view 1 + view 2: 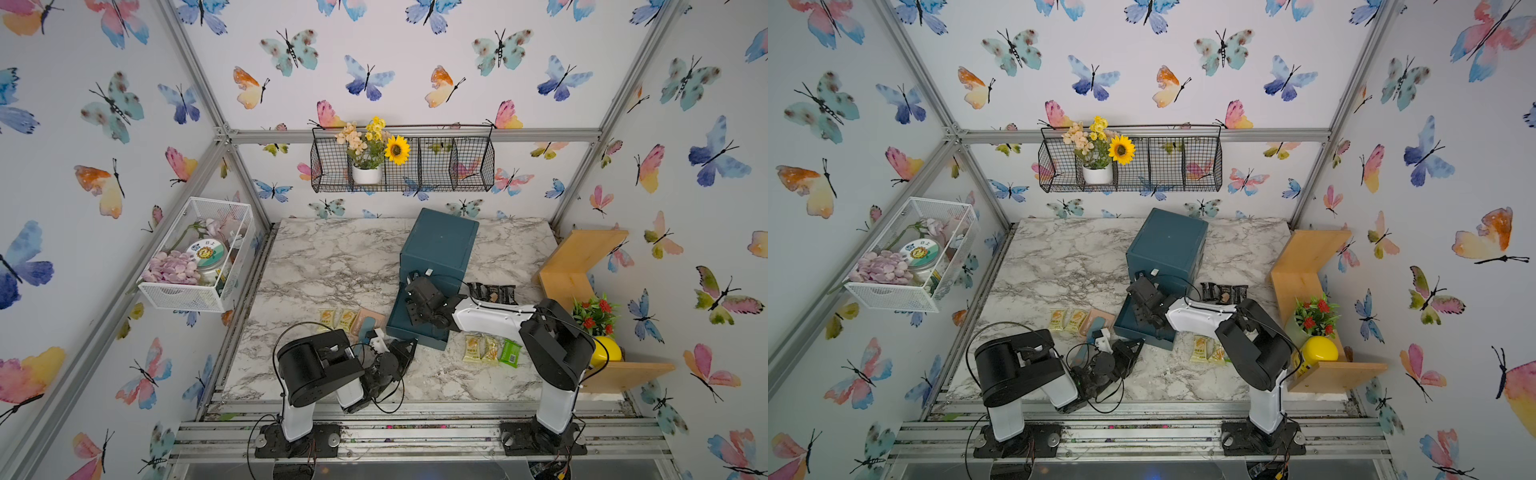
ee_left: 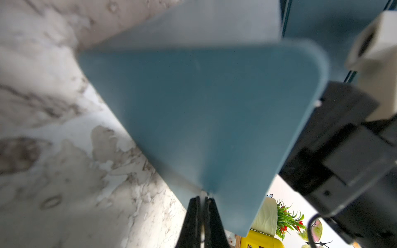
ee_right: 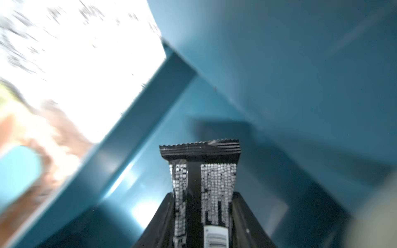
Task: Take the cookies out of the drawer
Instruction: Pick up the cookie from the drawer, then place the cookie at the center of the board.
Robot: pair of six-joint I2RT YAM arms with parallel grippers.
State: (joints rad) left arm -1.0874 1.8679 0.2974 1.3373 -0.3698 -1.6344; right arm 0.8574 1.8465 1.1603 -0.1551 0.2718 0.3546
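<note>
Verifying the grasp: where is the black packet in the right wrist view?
Right wrist view: the black packet sits between the fingers of the right hand, inside the open teal drawer.

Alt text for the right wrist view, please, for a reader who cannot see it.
A black cookie packet with silvery print is gripped between the two dark fingers of the right end effector, inside an open teal drawer. The surroundings are motion-blurred, and a bright marble tabletop shows beyond the drawer wall.
</note>
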